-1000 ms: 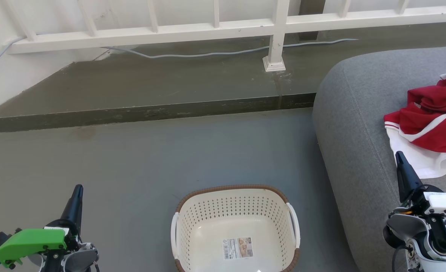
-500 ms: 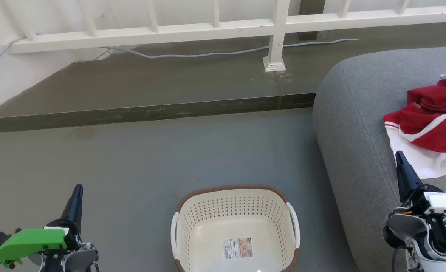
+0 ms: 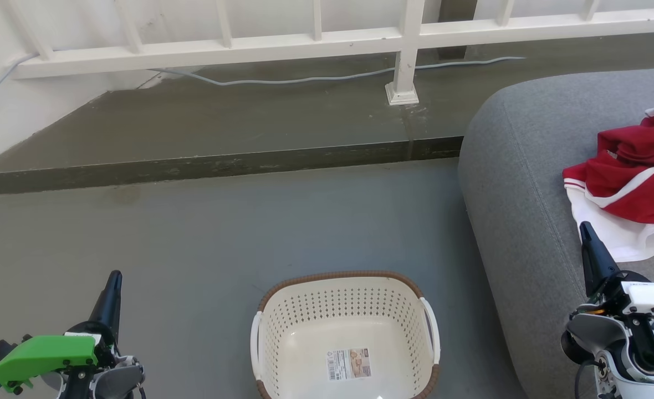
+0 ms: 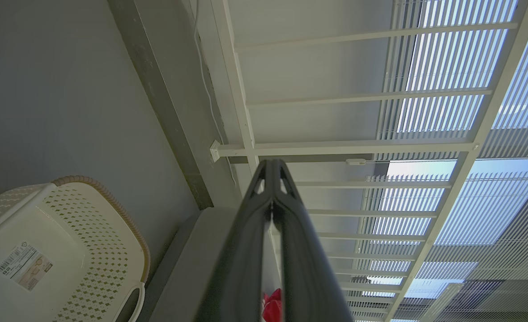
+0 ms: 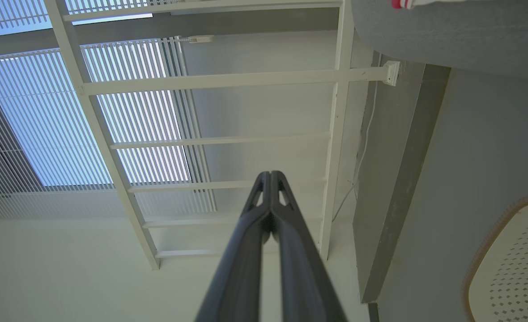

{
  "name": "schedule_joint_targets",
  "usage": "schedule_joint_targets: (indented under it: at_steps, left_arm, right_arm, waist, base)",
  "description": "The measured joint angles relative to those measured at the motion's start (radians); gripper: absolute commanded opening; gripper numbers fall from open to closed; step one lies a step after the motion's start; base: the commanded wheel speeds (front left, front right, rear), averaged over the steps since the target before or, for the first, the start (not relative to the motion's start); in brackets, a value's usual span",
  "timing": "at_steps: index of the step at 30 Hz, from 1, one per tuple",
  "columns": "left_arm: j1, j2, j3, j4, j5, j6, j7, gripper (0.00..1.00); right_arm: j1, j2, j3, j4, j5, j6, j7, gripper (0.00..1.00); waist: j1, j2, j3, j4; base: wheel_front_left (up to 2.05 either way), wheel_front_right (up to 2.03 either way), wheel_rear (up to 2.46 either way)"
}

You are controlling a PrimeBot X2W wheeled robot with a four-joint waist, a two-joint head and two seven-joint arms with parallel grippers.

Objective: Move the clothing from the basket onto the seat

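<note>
At 6 o'clock in the head view the basket (image 3: 338,275) stands on the floor, its label sticker (image 3: 349,363) showing on the bottom. The left gripper (image 3: 115,275) at 7 and the right gripper (image 3: 583,227) at 5 both have their fingers pressed together, holding nothing. Farther off at 3 o'clock the clothing (image 3: 632,177) lies crumpled on the seat (image 3: 521,166), and a white railing (image 3: 221,47) crosses 12.

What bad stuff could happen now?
1. The right jaws are shut, their tip close beside the shirt on the seat; a swing might snag it and drag it off.
2. The empty basket stands on the floor just ahead; rolling forward might bump it.
</note>
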Motion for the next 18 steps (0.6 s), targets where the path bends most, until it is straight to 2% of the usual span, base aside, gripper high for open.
schedule_joint_targets:
  at_steps: [18]
  left_arm:
    - [0.0,-0.001,0.002,0.0,0.0,0.0,0.0,0.0]
  right_arm:
    - [0.0,0.0,0.0,0.0,0.0,0.0,0.0,0.0]
  waist:
    - [0.0,0.0,0.0,0.0]
  base:
    - [0.0,0.0,0.0]
